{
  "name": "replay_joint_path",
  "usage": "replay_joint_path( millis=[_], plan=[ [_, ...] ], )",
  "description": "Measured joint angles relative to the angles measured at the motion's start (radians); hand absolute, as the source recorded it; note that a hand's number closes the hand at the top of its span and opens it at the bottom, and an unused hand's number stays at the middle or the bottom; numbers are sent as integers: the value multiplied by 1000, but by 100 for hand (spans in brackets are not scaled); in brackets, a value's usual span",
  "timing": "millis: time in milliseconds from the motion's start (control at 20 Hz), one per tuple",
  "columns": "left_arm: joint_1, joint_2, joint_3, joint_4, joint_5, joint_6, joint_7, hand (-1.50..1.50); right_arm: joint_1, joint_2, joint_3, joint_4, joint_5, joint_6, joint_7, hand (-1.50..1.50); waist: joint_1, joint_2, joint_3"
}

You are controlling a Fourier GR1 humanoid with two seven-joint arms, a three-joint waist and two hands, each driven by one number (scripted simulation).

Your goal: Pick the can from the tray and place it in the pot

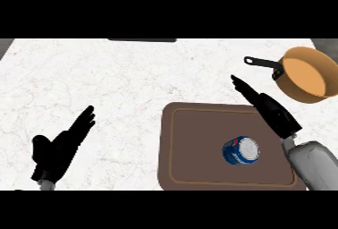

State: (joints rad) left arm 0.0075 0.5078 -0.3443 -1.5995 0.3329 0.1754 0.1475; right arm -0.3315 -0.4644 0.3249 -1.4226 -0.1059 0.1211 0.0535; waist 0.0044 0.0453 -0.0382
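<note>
Head view: you look steeply down on a white counter [125, 80].
Can [241, 151]: blue wall, pale lid; it sits in the right half of the tray [198, 147], on the inner floor, clear of the raised rim.
Can, axis: it stands on end, so you see its long axis nearly end-on. The lid faces up at you and lies a little toward the view's right, and the blue wall shows along the left and lower side.
Can, print: you cannot read the label.
Right hand [277, 114]: fingers straight and held close together, pointing up and to the left, closed on nothing. It lies over the tray's upper right corner.
Can to right hand: the can lies below the hand and to its left, near but apart, with bare tray between them.
Pot [305, 74]: orange, at the upper right of the counter, beyond the tray and apart from it. Its black handle [259, 62] points left. You see the right side cut off by the frame.
Left hand [59, 150]: resting open at the lower left, fingers up, well apart from the tray.
Hidden: the right forearm [314, 163] covers part of the tray's right edge, and the tray's near edge runs to the frame's lower limit.
</note>
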Motion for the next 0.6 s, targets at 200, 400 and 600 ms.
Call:
replay_joint_path(
  millis=[200,400,600],
  plan=[
    [-33,-16,73,6,8,47,-30,0,20,-14,-106,9,-18,-71,-50,150,-14,-31,25],
    [-76,-15,170,-19,18,118,-50,0,46,-121,-207,27,72,-175,-98,-150,-32,-49,30],
    [-114,-33,209,-29,17,170,-43,0,163,-80,-312,31,81,-331,-234,-150,-42,-50,37]
  ],
)
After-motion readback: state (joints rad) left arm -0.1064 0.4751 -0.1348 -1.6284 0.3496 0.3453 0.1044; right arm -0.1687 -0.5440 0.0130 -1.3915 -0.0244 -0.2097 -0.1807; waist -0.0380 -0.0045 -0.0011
